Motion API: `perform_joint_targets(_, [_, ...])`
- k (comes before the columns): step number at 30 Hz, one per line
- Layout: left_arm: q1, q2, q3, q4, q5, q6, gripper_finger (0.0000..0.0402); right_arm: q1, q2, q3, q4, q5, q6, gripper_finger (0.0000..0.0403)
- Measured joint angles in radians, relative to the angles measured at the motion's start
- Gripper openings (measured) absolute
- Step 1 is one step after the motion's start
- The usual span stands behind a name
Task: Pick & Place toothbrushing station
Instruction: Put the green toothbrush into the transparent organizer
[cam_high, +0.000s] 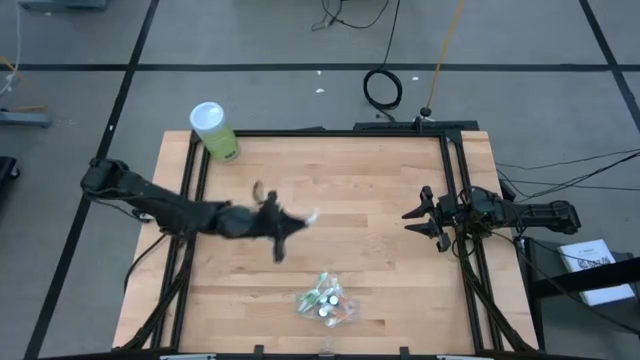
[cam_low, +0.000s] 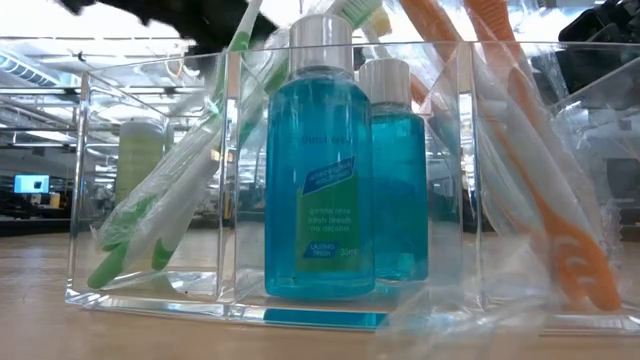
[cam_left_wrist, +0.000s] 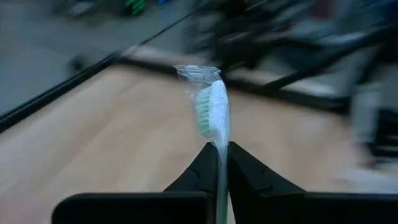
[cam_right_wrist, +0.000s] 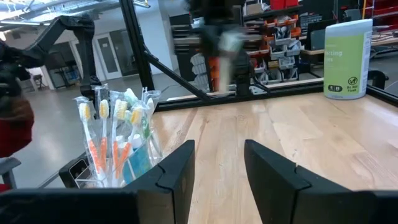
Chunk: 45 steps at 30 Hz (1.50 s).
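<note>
A clear organiser (cam_high: 325, 300) stands near the table's front edge. It holds green-white toothbrushes (cam_low: 150, 230), orange-white toothbrushes (cam_low: 560, 220) in clear wrappers and blue bottles (cam_low: 320, 180). It also shows in the right wrist view (cam_right_wrist: 118, 149). My left gripper (cam_high: 298, 221) is over the table's middle, shut on a green-white toothbrush (cam_left_wrist: 212, 106) in a clear wrapper. My right gripper (cam_high: 422, 220) is open and empty at the table's right side. My left gripper pinches the wrapped toothbrush's neck (cam_left_wrist: 221, 152), just below the head, between its two fingers. The fingers lie along the brush and point toward the table's right edge. The head (cam_high: 312, 216) sticks out past the fingertips, lifted clear of the table.
A green-and-white wipes canister (cam_high: 213, 130) stands at the table's far left corner and shows in the right wrist view (cam_right_wrist: 348, 59). Bare wood lies between the two grippers. A black frame (cam_high: 450, 180) runs along the table's edges.
</note>
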Motion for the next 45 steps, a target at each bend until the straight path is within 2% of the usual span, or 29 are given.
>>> perform_joint_targets(4, [-0.155, -0.017, -0.105, 0.340, -0.004, 0.110, 0.0015, 0.000, 0.000, 0.000, 0.000, 0.000, 0.000, 0.0130])
perform_joint_targets(9, [-0.312, 0.028, -0.202, 0.645, -0.011, 0.191, 0.0015, 0.000, 0.000, 0.000, 0.001, 0.000, 0.000, 0.0130])
perform_joint_targets(15, [-0.414, 0.112, -0.214, 0.835, -0.047, 0.252, 0.0015, 0.000, 0.000, 0.000, 0.000, 0.000, 0.000, 0.0130])
perform_joint_targets(19, [-0.426, 0.194, -0.212, 0.994, 0.009, 0.275, 0.0015, 0.000, 0.000, 0.000, 0.000, 0.000, 0.000, 0.0130])
perform_joint_targets(27, [-0.424, 0.405, -0.133, 1.187, 0.066, 0.271, 0.0015, 0.000, 0.000, 0.001, 0.000, 0.000, 0.000, 0.0130])
perform_joint_targets(34, [-0.401, 0.548, 0.009, 1.220, 0.148, 0.229, 0.0015, 0.000, 0.000, 0.001, 0.000, 0.000, 0.000, 0.0130])
perform_joint_targets(38, [-0.390, 0.601, 0.037, 1.218, 0.148, 0.215, 0.0015, 0.000, 0.000, 0.001, 0.000, 0.000, 0.000, 0.0130])
perform_joint_targets(45, [-0.377, 0.683, 0.037, 1.224, 0.054, 0.165, 0.0015, 0.000, 0.000, 0.001, 0.000, 0.000, 0.000, 0.0130])
